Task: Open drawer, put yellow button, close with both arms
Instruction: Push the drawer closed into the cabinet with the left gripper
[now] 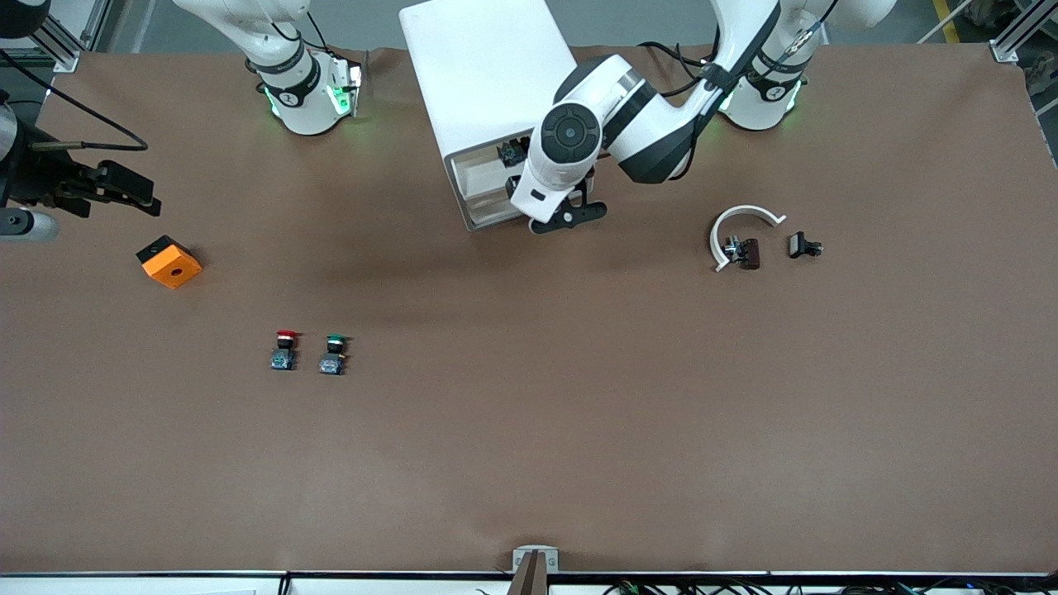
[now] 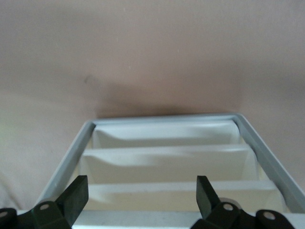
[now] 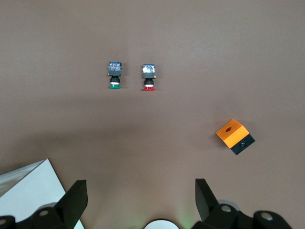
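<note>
1. Right now the left gripper (image 1: 570, 216) hangs in front of the white cabinet (image 1: 488, 74), over the tabletop (image 1: 529, 446) just beside the drawer fronts, with its arm reaching in from its base
2. Its fingers (image 2: 76, 198) stand wide apart and hold nothing; the left wrist view looks down past them (image 2: 143, 183) at the stepped row of cream drawer fronts inside the grey frame (image 2: 71, 157)
3. The top drawer (image 1: 488, 165) sits at the upper edge of that front; a small dark thing (image 1: 512, 151) shows there beside the left arm's wrist, and I cannot tell whether it is the yellow button
4. The right gripper (image 1: 132, 188) waits in the air at the right arm's end of the tabletop, over bare surface near an orange box (image 1: 169, 262), its fingers (image 3: 74, 200) also wide and empty (image 3: 140, 188)
5. A red button (image 1: 284, 350) and a green button (image 1: 333, 354) stand just beside each other, nearer the front camera than the orange box
6. Toward the left arm's end lie a white curved piece (image 1: 744, 213), a small dark part (image 1: 748, 252) touching it, and a black clip (image 1: 803, 245) near them
</note>
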Controlling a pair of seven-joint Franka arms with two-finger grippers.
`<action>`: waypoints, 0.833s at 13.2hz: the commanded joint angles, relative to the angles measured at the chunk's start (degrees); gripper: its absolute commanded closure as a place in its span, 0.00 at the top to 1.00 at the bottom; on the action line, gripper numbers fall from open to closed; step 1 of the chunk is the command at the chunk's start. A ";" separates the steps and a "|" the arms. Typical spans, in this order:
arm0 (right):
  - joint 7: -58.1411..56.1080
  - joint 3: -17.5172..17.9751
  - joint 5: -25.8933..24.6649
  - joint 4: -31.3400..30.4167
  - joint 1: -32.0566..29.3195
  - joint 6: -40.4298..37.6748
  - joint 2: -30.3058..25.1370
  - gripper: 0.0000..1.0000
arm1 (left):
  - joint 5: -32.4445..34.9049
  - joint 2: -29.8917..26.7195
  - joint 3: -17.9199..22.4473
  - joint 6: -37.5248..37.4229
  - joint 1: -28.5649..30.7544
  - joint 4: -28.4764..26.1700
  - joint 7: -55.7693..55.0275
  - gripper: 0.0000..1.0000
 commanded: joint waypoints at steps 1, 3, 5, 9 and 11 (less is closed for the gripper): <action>1.89 0.85 -0.87 -1.95 -0.39 0.39 -2.61 1.00 | -2.75 0.08 -2.98 -0.90 -0.03 0.80 -3.92 1.00; 1.81 0.85 -0.87 -2.04 -0.39 0.48 -2.87 1.00 | -2.76 0.08 -4.57 -2.12 -0.03 0.71 -7.53 1.00; 1.81 0.85 -0.87 -4.40 -0.39 2.22 -4.62 1.00 | -2.76 0.08 -4.84 -2.65 -0.12 0.71 -9.03 1.00; 1.20 0.50 -0.78 -4.85 -0.74 3.11 -4.90 1.00 | -2.76 0.35 -4.84 -2.83 0.14 0.80 -9.13 1.00; 1.19 0.32 -0.69 -2.58 -1.35 3.20 -4.02 1.00 | -2.23 0.35 -3.70 -2.83 1.81 2.20 -8.60 1.00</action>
